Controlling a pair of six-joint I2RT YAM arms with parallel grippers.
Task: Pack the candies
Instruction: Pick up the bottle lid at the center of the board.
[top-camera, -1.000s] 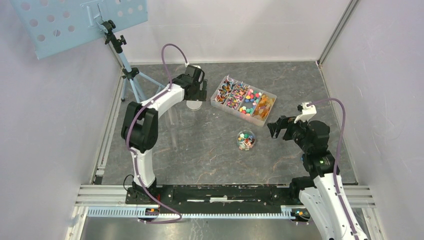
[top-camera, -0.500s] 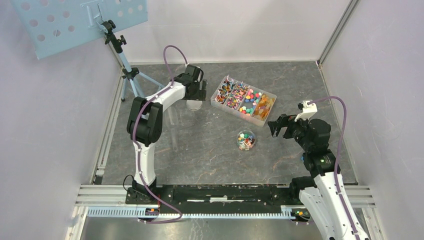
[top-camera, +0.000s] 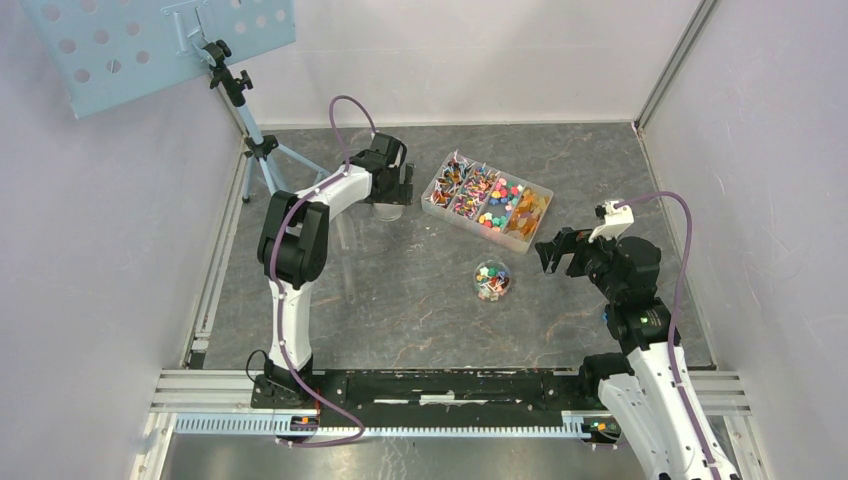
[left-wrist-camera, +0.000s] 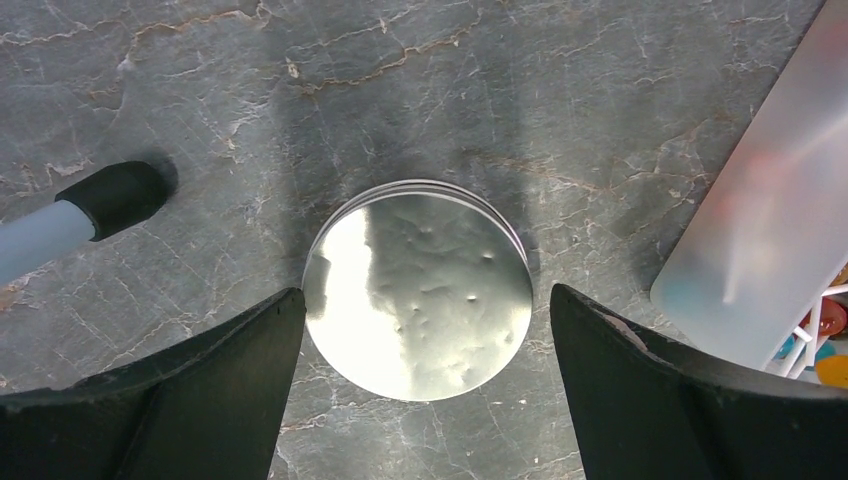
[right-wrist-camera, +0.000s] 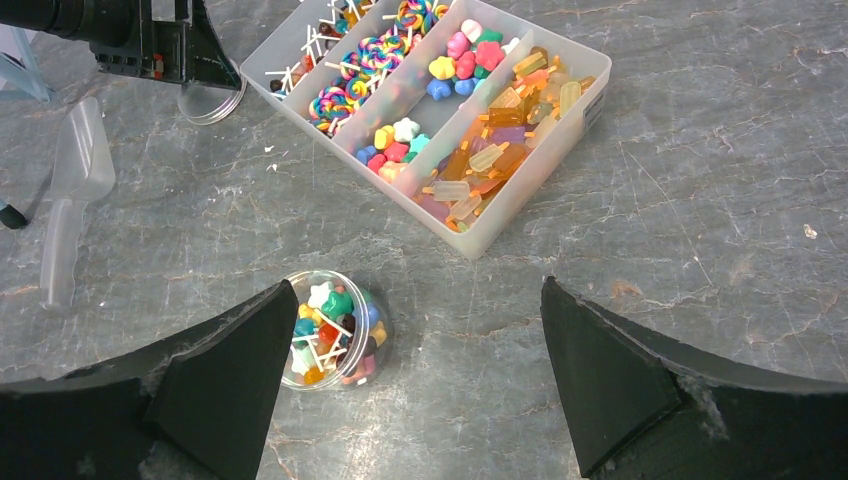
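Left hand (left-wrist-camera: 424, 300) wide open, straddling the round lid (left-wrist-camera: 418, 262) directly beneath it; clear jar (right-wrist-camera: 373, 300) of candies (right-wrist-camera: 325, 332) sits nearer the open right hand (right-wrist-camera: 418, 290).

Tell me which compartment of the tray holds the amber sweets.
The end compartment farthest from the round lid; the others hold lollipops and bright mixed sweets.

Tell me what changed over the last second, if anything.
The left arm folded its elbow up and rightward, lowering the left gripper toward the lid. It stays open, straddling the lid, not closed on it. Nothing was grasped or released. The right gripper, also open, the candies, their round tub and the tray stayed put.
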